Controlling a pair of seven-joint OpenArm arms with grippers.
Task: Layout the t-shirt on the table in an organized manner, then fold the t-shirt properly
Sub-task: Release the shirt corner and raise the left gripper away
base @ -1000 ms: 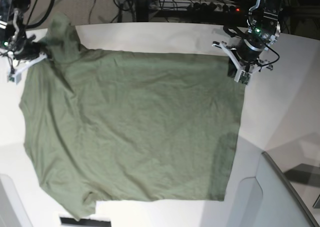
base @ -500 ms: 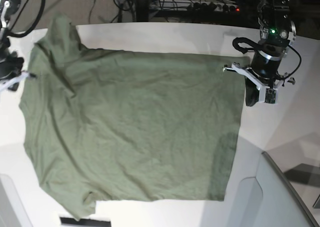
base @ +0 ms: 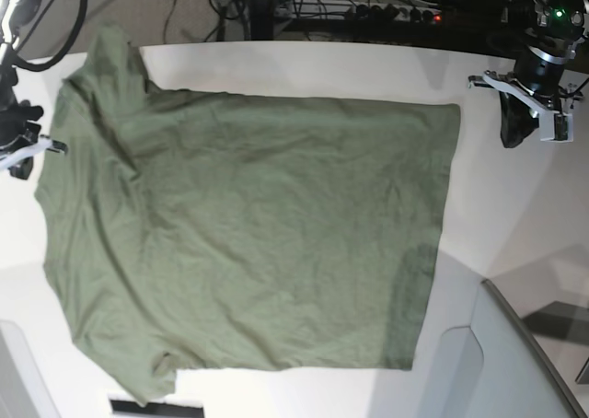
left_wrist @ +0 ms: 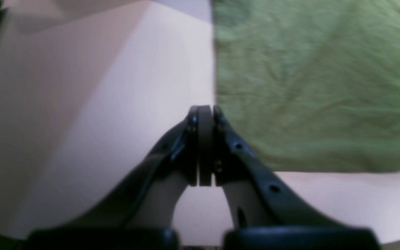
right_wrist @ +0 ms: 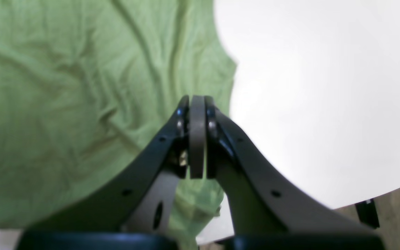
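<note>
The olive-green t-shirt (base: pixel 239 243) lies spread flat on the white table (base: pixel 515 215), sleeves toward the left and straight hem toward the right. My left gripper (base: pixel 512 134) hovers shut and empty off the shirt's far right corner. In the left wrist view the left gripper (left_wrist: pixel 205 110) has its pads pressed together over bare table (left_wrist: pixel 116 104), just beside the shirt's edge (left_wrist: pixel 318 86). My right gripper (base: pixel 20 156) sits at the table's left edge next to the sleeve. In the right wrist view the right gripper (right_wrist: pixel 196 101) is shut, above the sleeve's edge (right_wrist: pixel 64 104).
A grey raised panel (base: pixel 520 363) stands at the front right. Cables and a power strip (base: pixel 386 11) run beyond the curved far edge. A dark strip (base: pixel 156 407) lies at the front edge below the shirt's lower sleeve.
Both arms have drawn outward off the shirt. The left arm went up and right, leaving the hem corner flat and farther right. The right arm went left off the sleeve.
</note>
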